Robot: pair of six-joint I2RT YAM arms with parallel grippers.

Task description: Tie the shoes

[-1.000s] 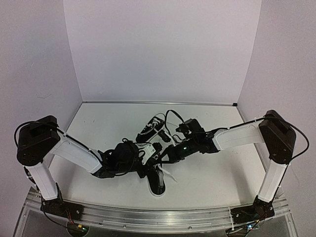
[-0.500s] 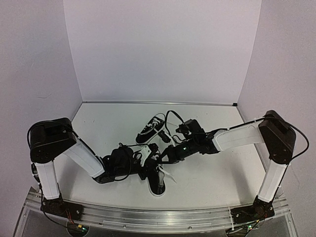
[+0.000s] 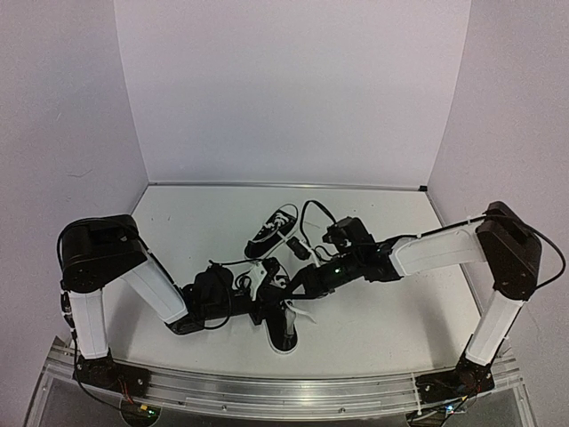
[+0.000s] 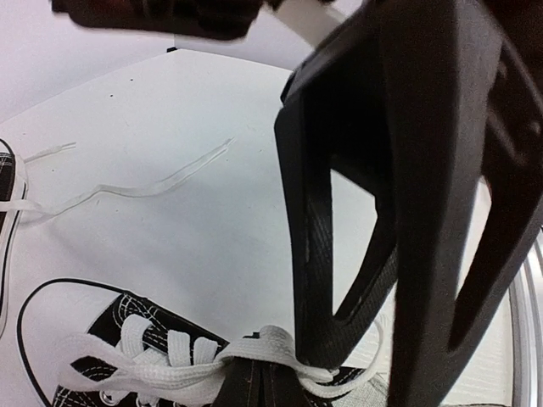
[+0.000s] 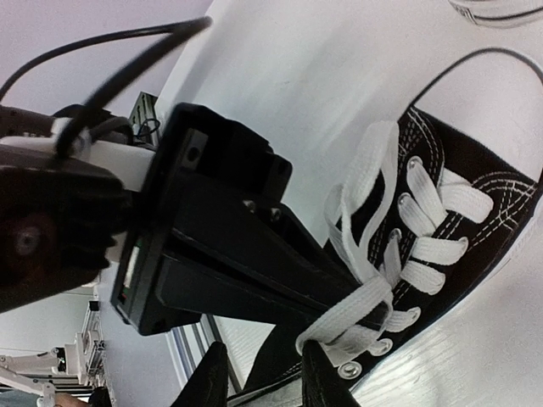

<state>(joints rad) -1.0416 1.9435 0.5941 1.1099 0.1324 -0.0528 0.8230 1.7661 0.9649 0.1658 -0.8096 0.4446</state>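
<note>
Near shoe (image 3: 286, 331): small black canvas low-top sneaker with white rubber sole and toe cap. Placed at the near middle of the white table (image 3: 391, 329), toe away from the arm bases. Brand marks too small to read.

Far shoe (image 3: 272, 229): matching sneaker, set farther back and apart from the first. Loose lace end (image 4: 144, 185) lying flat on the tabletop beside it.

White lace (image 5: 356, 305): belongs to the near shoe, drawn off the top eyelets into a strand.

Left gripper (image 4: 348, 348): black fingers closed fully together, pinching the White lace just above the shoe's opening.

Right gripper (image 5: 261, 363): fingers partly spread with nothing between them, hovering close beside the left one over the same shoe.

Surroundings: pale lilac walls (image 3: 293, 89) on three sides, aluminium rail (image 3: 284, 391) along the near edge, black cable (image 3: 311, 209) looping above the right wrist. Upper part of the near shoe hidden from the overhead camera by both crowded arms.
</note>
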